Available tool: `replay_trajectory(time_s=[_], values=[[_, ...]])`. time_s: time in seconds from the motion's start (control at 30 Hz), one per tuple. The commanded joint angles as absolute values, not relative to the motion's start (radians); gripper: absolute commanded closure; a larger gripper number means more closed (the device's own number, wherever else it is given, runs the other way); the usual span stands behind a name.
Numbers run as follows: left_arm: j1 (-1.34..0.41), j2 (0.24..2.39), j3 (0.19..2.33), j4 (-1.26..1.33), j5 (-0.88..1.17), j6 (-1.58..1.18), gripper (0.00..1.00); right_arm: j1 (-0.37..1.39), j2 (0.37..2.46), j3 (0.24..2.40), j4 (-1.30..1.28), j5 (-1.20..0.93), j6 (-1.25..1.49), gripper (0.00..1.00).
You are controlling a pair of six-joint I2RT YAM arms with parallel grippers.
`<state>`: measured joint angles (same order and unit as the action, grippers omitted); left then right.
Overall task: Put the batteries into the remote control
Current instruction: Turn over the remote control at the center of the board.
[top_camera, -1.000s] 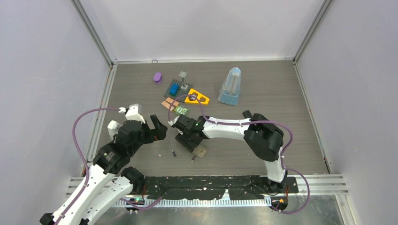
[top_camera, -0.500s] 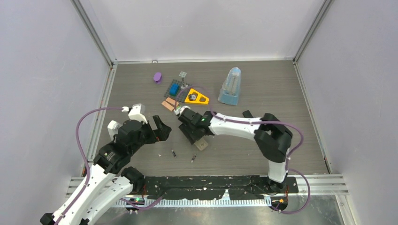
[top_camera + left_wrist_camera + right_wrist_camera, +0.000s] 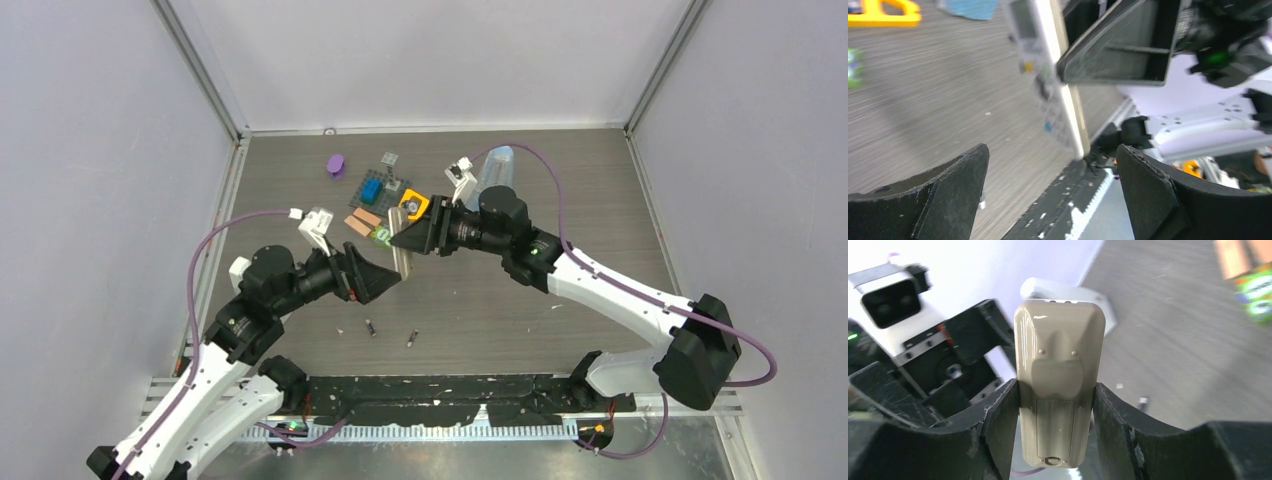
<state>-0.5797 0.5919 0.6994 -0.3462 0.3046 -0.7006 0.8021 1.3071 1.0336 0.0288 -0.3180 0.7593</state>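
My right gripper (image 3: 405, 241) is shut on the remote control (image 3: 403, 258) and holds it lifted above the middle of the table. In the right wrist view the remote control (image 3: 1058, 365) shows its beige back, battery cover closed, clamped between both fingers (image 3: 998, 425). My left gripper (image 3: 388, 279) stands open just left of the remote, with nothing between its fingers. From the left wrist, the remote control (image 3: 1048, 75) shows its button face ahead of my open left gripper (image 3: 1052, 152). Two batteries (image 3: 371, 327) (image 3: 411, 339) lie on the table near the front.
At the back lie a purple piece (image 3: 336, 165), a grey plate with a blue block (image 3: 373, 188), a yellow triangle (image 3: 420, 207), a green packet (image 3: 385, 236) and tan pieces (image 3: 360, 222). A clear blue-based container (image 3: 490, 185) stands behind the right arm.
The right gripper closed on the remote, lifted it off the table and swung it up and back. The left gripper moved right, toward the remote, still open.
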Motion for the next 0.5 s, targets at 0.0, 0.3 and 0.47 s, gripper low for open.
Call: replay_trajectory(time_s=[0.0, 0.3, 0.47], values=[[-0.575, 0.66, 0.755, -0.079, 0.543, -0.794, 0.0, 0.81, 1.273, 0.958, 0.443, -0.509, 1.066, 0.75], [-0.575, 0.759, 0.708, 0.192, 0.635, -1.032, 0.06, 0.813, 1.259, 0.912, 0.644, -0.548, 1.208, 0.73], [-0.575, 0.764, 0.65, 0.279, 0.643, -1.113, 0.2, 0.813, 1.269, 0.894, 0.706, -0.551, 1.247, 0.72]])
